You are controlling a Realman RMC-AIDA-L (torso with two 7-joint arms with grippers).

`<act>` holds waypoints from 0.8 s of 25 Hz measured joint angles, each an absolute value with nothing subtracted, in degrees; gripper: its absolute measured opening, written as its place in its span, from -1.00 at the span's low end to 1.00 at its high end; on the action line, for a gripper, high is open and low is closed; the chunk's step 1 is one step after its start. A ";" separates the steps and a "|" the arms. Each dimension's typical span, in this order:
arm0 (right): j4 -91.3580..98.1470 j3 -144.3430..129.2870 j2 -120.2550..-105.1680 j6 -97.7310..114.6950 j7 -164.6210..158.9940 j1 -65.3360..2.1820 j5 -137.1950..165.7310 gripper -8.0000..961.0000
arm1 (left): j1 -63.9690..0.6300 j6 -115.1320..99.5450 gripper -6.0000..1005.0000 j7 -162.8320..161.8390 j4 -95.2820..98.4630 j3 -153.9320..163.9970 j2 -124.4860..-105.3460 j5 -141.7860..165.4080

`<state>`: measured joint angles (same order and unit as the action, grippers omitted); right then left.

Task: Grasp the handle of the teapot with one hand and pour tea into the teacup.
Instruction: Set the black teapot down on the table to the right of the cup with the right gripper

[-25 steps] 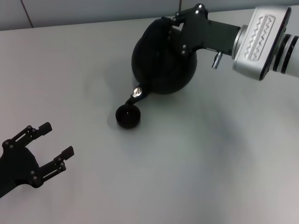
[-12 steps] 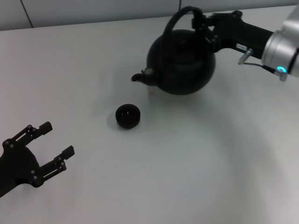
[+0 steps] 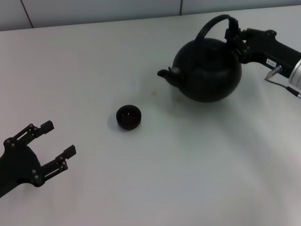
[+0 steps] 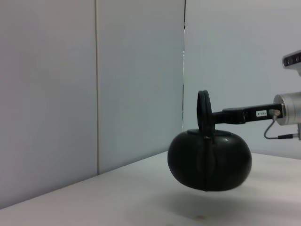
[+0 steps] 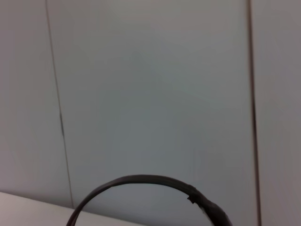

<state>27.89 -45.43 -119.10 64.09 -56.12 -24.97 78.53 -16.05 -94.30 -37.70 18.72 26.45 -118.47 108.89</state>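
Since a second ago the teapot (image 3: 207,70) has swung from a tipped pose above the cup (image 3: 129,117) back to upright and travelled to the right, away from the cup. It now sits level at the far right of the bench (image 3: 155,179), its short spout (image 3: 165,74) pointing left toward the cup, with a clear stretch of bench between them. In the left wrist view the pot (image 4: 209,159) looks to hang just above the bench with a shadow beneath it, so it seems lifted rather than resting. The right claw (image 3: 233,34) reaches in from the right edge and is clamped on the right side of the arched handle (image 3: 212,24), carrying the pot by it. In the right wrist view only the top curve of the handle (image 5: 141,181) shows against a pale wall. The cup stands upright near the middle of the bench, left of and nearer than the pot. A small brownish spot (image 3: 153,93) marks the bench between cup and pot. The left claw (image 3: 53,140) hovers at the near left corner, fingers spread apart and holding nothing, well away from the cup.
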 joint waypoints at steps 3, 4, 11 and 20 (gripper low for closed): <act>26.63 -45.43 -119.12 64.07 -55.46 -24.69 78.53 -0.82 | -16.13 -94.30 0.58 -37.70 18.72 26.46 -118.47 108.89; 26.14 -45.42 -119.11 64.07 -54.79 -24.63 78.53 -0.82 | -16.16 -94.30 0.58 -37.70 18.72 26.49 -118.47 108.89; 23.02 -43.87 -119.09 64.11 -51.53 -24.93 78.48 -0.82 | -16.50 -94.30 0.58 -37.70 18.65 26.56 -118.54 108.89; 22.84 -43.99 -119.13 64.69 -48.60 -24.89 78.41 -0.80 | -16.61 -94.31 0.58 -37.83 18.57 26.54 -118.55 108.89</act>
<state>22.84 -43.99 -119.13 64.69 -48.60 -24.89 78.41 -16.61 -94.31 -37.83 18.57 26.54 -118.55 108.89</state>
